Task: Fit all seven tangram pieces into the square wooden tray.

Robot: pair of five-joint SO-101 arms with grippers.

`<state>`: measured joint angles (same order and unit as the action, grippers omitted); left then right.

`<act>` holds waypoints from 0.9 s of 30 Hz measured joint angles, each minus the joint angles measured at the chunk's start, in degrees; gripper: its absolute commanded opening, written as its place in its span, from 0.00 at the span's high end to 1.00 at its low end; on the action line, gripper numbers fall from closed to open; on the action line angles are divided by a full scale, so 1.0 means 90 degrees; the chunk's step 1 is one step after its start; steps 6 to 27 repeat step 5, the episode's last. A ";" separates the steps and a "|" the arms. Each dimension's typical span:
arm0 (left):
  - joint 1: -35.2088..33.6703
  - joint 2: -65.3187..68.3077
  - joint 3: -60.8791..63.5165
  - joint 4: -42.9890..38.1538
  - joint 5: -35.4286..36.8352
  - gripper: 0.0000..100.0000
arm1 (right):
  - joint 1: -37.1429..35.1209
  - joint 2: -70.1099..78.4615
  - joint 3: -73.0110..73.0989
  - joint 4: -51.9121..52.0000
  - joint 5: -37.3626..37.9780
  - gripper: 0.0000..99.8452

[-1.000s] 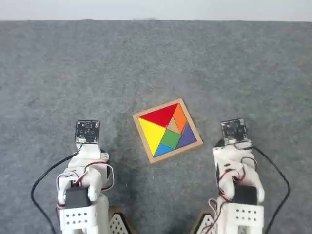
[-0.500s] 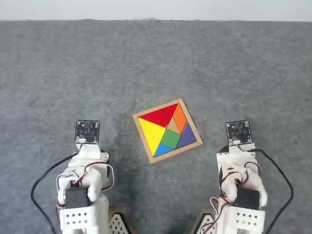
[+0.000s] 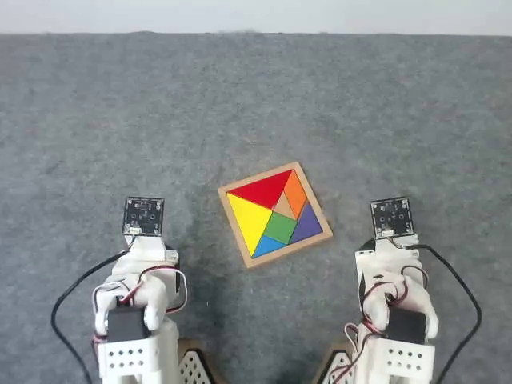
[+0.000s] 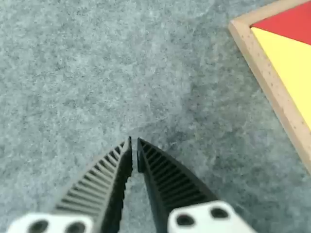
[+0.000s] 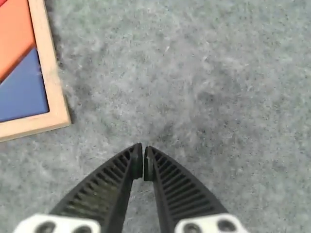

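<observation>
Tangram pieces (image 3: pixel 276 212) fill the square wooden tray (image 3: pixel 290 250) in the middle of the table (image 3: pixel 120 112); they seem light, stiff and thin, best pinched at an edge. On either side of it, the left gripper (image 4: pixel 133 143) and the right gripper (image 5: pixel 143 148) are closed and empty.

Robotics lab setting: grey felt mat (image 3: pixel 96 104), plain white wall (image 3: pixel 256 14)

Showing bare pale beige along the rim of the square wooden tray (image 3: pixel 235 230). Holding flat, unpatterned colours inside that tray: large red triangle (image 3: pixel 262 190), large yellow triangle (image 3: pixel 249 220), orange slanted piece (image 3: pixel 296 194), small tan triangle (image 3: pixel 283 206), green square (image 3: pixel 280 228), violet-blue triangle (image 3: pixel 308 226), small blue triangle (image 3: pixel 266 245). Spreading mottled grey around the tray as a fuzzy felt mat (image 3: pixel 120 120). Showing ribbed black on the left gripper (image 4: pixel 133 145) and right gripper (image 5: pixel 143 150).
</observation>
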<state>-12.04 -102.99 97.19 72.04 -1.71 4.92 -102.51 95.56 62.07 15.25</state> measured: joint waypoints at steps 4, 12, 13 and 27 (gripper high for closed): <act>0.0000 0.0000 0.0000 0.0000 0.0000 0.98 | 0.0000 0.0000 0.0000 0.0000 0.0000 0.97; 0.0000 0.0000 0.0000 0.0000 0.0000 0.98 | 0.0000 0.0000 0.0000 0.0000 0.0000 0.97; 0.0000 0.0000 0.0000 0.0000 0.0000 0.98 | 0.0000 0.0000 0.0000 0.0000 0.0000 0.97; 0.0000 0.0000 0.0000 0.0000 0.0000 0.98 | 0.0000 0.0000 0.0000 0.0000 0.0000 0.97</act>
